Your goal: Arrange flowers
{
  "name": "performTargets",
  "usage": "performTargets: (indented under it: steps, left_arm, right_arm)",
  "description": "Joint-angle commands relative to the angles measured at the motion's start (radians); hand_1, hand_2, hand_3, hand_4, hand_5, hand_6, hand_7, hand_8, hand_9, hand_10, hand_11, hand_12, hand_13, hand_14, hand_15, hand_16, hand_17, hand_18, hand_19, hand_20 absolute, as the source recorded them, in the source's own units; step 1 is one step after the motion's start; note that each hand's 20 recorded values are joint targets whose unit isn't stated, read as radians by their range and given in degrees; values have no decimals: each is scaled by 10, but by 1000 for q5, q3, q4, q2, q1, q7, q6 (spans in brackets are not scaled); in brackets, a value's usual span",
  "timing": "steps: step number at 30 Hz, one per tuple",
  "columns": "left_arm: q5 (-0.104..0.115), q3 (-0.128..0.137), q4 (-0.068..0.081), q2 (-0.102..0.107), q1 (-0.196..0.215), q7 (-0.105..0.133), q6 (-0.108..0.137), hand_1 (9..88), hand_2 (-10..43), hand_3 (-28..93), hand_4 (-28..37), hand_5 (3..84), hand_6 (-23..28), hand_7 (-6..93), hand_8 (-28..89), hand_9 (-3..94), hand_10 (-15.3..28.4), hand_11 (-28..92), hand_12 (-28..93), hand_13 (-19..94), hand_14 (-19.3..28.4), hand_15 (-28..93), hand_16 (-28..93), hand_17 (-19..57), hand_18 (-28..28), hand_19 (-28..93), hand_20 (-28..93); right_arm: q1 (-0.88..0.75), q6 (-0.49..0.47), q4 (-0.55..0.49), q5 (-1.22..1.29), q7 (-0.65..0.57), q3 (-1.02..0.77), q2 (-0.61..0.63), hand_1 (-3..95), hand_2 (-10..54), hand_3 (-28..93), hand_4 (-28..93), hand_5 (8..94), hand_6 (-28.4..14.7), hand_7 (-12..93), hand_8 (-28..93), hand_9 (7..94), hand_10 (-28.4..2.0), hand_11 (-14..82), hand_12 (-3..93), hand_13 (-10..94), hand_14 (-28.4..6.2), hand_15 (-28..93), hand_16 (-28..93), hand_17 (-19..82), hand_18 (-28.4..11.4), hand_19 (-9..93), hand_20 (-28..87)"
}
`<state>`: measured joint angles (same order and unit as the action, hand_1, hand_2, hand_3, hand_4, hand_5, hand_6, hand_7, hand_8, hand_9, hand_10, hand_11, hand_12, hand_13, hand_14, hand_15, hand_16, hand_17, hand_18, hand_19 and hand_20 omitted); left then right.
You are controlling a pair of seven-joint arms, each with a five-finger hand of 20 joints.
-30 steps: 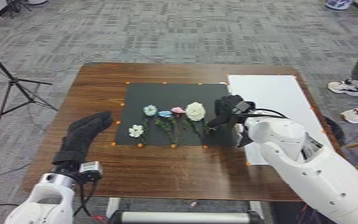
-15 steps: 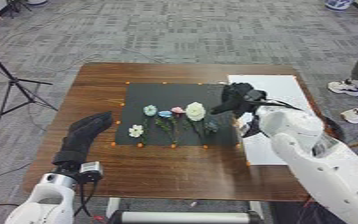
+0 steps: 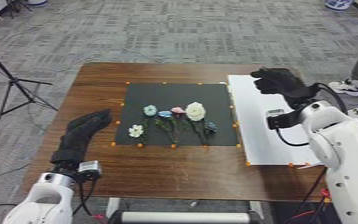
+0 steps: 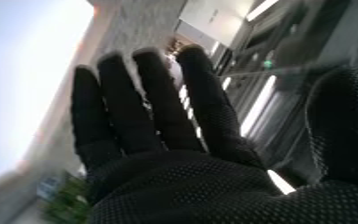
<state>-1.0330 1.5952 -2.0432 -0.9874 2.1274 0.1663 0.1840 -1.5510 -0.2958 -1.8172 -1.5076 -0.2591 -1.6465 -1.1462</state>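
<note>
Flowers, six in number, are on the black mat (image 3: 177,93): two white, one pink, three in shades of blue. From left to right in the head view, the heads run: small white flower (image 3: 136,131), pale blue-green rose (image 3: 150,110), light blue flower (image 3: 165,114), pink flower (image 3: 177,110), large white rose (image 3: 195,111), dark blue flower (image 3: 211,127). The small white and dark blue heads sit nearer the robot than the other four. Stems point towards the robot; contact between neighbouring stems cannot be determined.

One mat and one white sheet (image 3: 262,150) are noted on the brown desk (image 3: 149,175), the sheet to the mat's right, with orange markers (image 3: 113,144) along their edges.

Two robot hands recorded. The right robot hand (image 3: 280,83) is above the far part of the sheet, well apart from the flowers. The left robot hand (image 3: 84,131) is left of the mat, fingers extended and close together.

The right wrist view details the right robot hand (image 4: 175,182): straight fingers, slightly spread, thumb well apart, nothing held. It adds long bright strips (image 4: 259,104) and a blurred green patch (image 4: 67,200), nature undetermined.
</note>
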Motion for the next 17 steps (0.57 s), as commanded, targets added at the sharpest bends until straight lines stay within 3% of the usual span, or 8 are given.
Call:
performTargets:
  steps: [1, 6, 8, 10, 11, 12, 13, 17]
  left_arm:
    - [-18, 12, -16, -16, 22, 22, 30, 273, -10, 693, -208, 467, 51, 152, -76, 448, 129, 189, 106, 327, 164, 145, 10, 23, 100, 38, 135]
    - [-44, 28, -24, -2, 16, 32, 35, 274, -9, 694, -208, 470, 51, 153, -78, 450, 131, 190, 104, 333, 163, 145, 7, 32, 94, 37, 136]
    - [-56, 17, -23, 6, 10, 75, 82, 276, -9, 695, -209, 473, 52, 152, -78, 453, 131, 192, 104, 336, 160, 145, 5, 36, 89, 36, 136]
    - [-35, -10, -15, 13, -3, 141, 153, 286, 3, 701, -210, 480, 50, 156, -78, 461, 131, 194, 104, 342, 155, 144, 2, 48, 79, 34, 136]
    - [-23, -6, -7, 8, -5, 178, 139, 309, 8, 706, -210, 480, 49, 160, -79, 463, 130, 194, 102, 347, 149, 140, -2, 60, 72, 30, 138]
    - [-18, -11, -5, 9, -8, 206, 153, 342, 13, 699, -209, 479, 47, 164, -82, 462, 128, 195, 101, 348, 140, 132, -7, 71, 66, 28, 142]
    - [-12, -20, -6, 12, -13, 224, 178, 375, 18, 693, -207, 477, 45, 168, -84, 459, 124, 195, 100, 348, 131, 125, -11, 82, 56, 28, 147]
    - [53, -18, -21, 31, -28, 269, 185, 440, 42, 685, -195, 464, 39, 187, -93, 446, 116, 198, 93, 346, 107, 103, -22, 107, 42, 28, 157]
  right_arm:
    - [-114, -84, 34, 460, 250, -93, -177, 51, 63, 652, -144, 334, -48, 89, -67, 343, -193, 20, 157, 230, -184, 16, 219, 77, -200, 193, 222]
    - [-193, 62, 32, 459, 399, -70, -247, 47, 48, 701, -154, 364, -36, 112, -80, 374, -182, 32, 146, 237, -156, 17, 195, 86, -190, 190, 213]
    - [-215, 40, 39, 427, 423, -78, -262, 47, 44, 720, -160, 404, -29, 134, -86, 402, -180, 40, 145, 265, -156, 38, 191, 105, -186, 186, 216]
    - [-232, 7, 37, 409, 417, -92, -275, 51, 43, 730, -162, 436, -28, 146, -93, 422, -178, 45, 145, 290, -153, 56, 188, 128, -180, 186, 224]
    - [-236, -3, 40, 402, 426, -93, -278, 54, 41, 736, -162, 442, -28, 149, -94, 428, -178, 47, 144, 299, -156, 63, 187, 137, -177, 186, 228]
    - [-241, -9, 37, 397, 431, -95, -281, 60, 40, 739, -161, 446, -29, 151, -94, 433, -180, 48, 145, 308, -160, 69, 187, 146, -174, 187, 231]
    - [-245, -6, 34, 389, 438, -95, -283, 63, 39, 741, -162, 447, -29, 152, -94, 436, -180, 49, 145, 314, -160, 72, 186, 153, -170, 185, 232]
    - [-250, -5, 31, 383, 451, -93, -276, 67, 35, 747, -162, 450, -30, 154, -95, 439, -179, 49, 145, 320, -162, 79, 180, 164, -163, 165, 241]
